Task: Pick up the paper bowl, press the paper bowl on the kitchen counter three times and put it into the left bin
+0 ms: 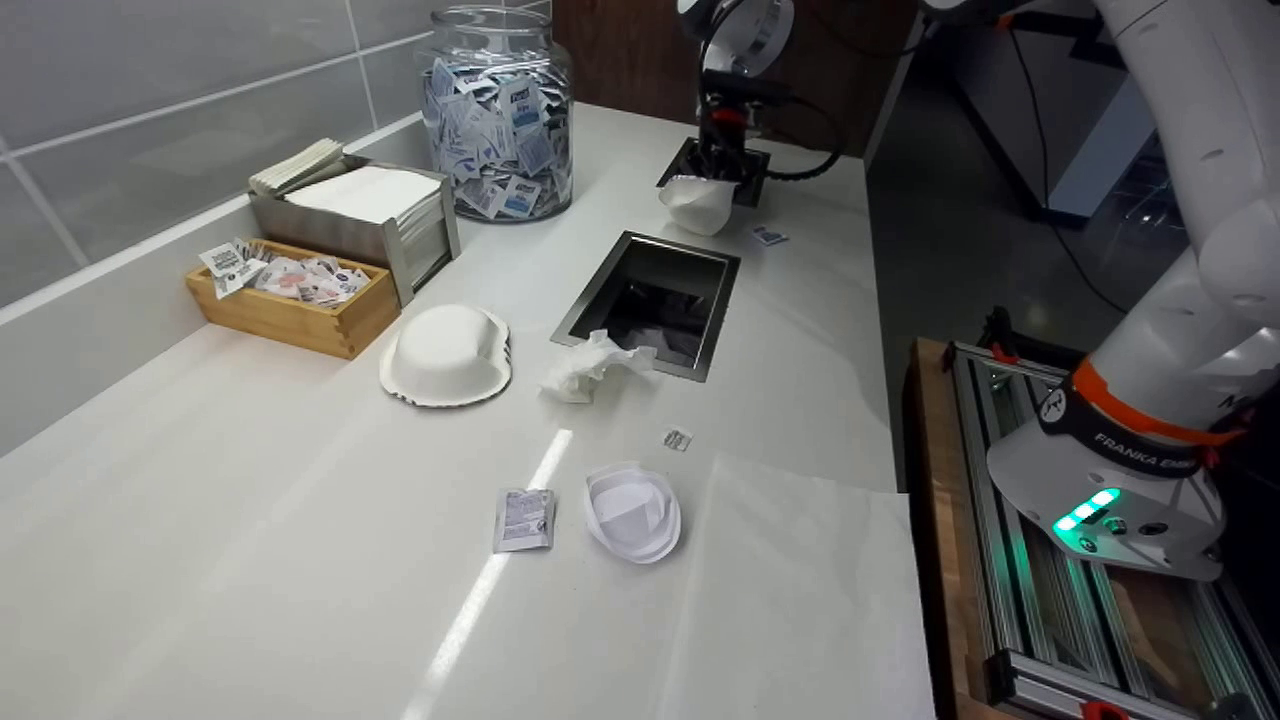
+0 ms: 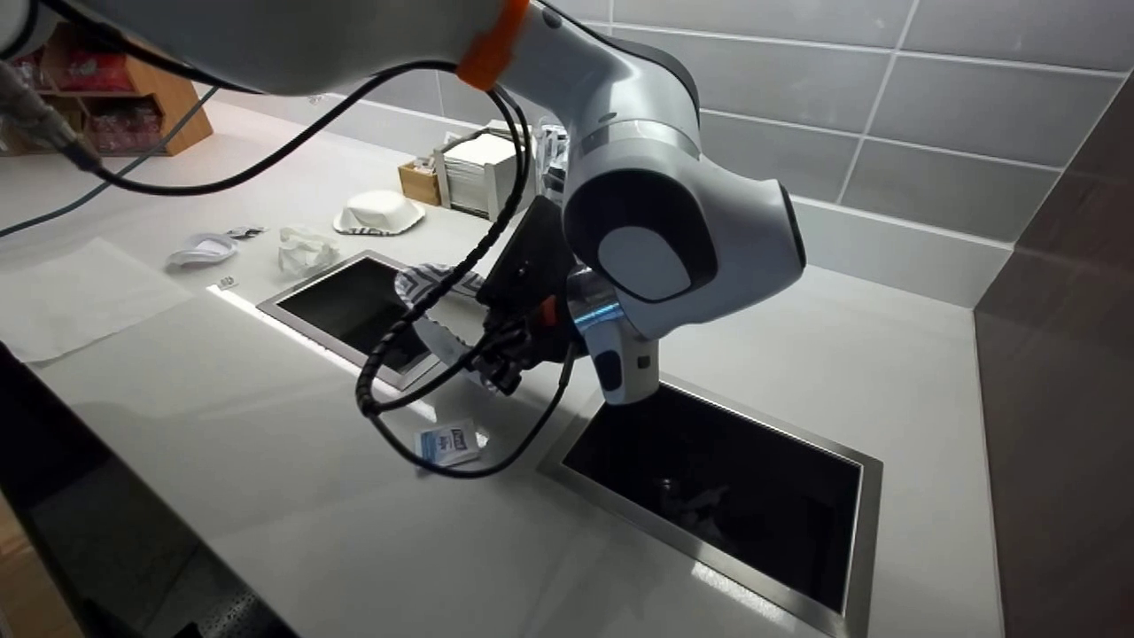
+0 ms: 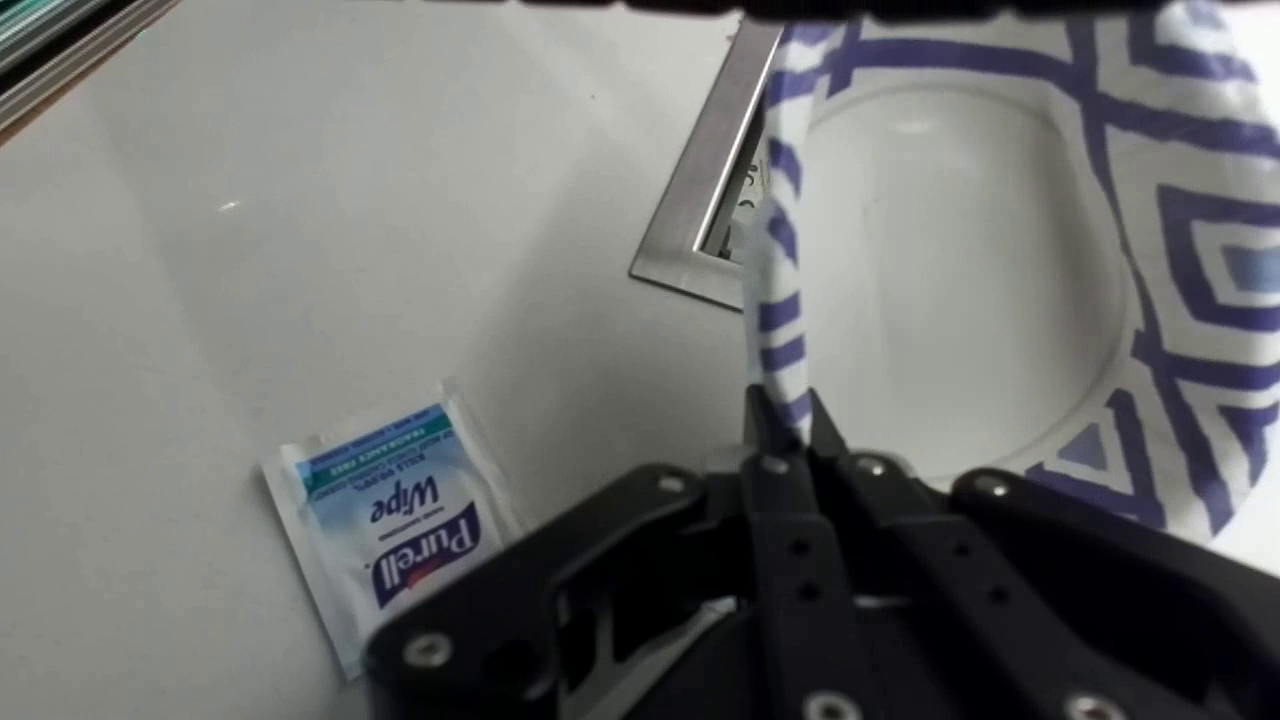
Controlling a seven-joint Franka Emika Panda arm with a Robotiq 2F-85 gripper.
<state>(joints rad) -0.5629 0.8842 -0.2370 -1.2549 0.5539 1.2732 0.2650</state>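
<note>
Nearest the camera, in the wrist view, your end effector (image 3: 787, 420) is clamped on the rim of the paper bowl (image 3: 980, 280), one fingertip on either side of the edge. You look into the bowl's plain white inside there, and the broad rim shows purple stripes and nested angles. In an exterior view you have the bowl tilted, between the left framed opening (image 1: 717, 317) and the right framed opening (image 2: 862, 549) of the bench (image 1: 280, 540); whether its underside touches the surface you cannot tell.

Near the bowl, a Purell packet (image 3: 400, 510) lies flat on the bench, and in an exterior view the arm (image 2: 735, 239) covers part of the right framed opening. By the left framed opening sits a crumpled tissue (image 1: 590, 368), and next to that a white upturned bowl (image 1: 445, 360) with a dark pattern showing along its rim. Farther from the end effector you find a small printed scrap (image 1: 677, 438), a grey sachet (image 1: 524, 520), a round whitish piece (image 1: 632, 512) just beside the sachet, and a pale sheet (image 1: 810, 580) spread along the bench's edge. By the tiled wall (image 1: 180, 50) you see a wooden box (image 1: 275, 321) of small packets (image 1: 305, 280), a metal holder (image 1: 340, 238) stacked with napkins (image 1: 365, 190), and a glass jar (image 1: 490, 45) filled with wipe packets (image 1: 495, 140).
</note>
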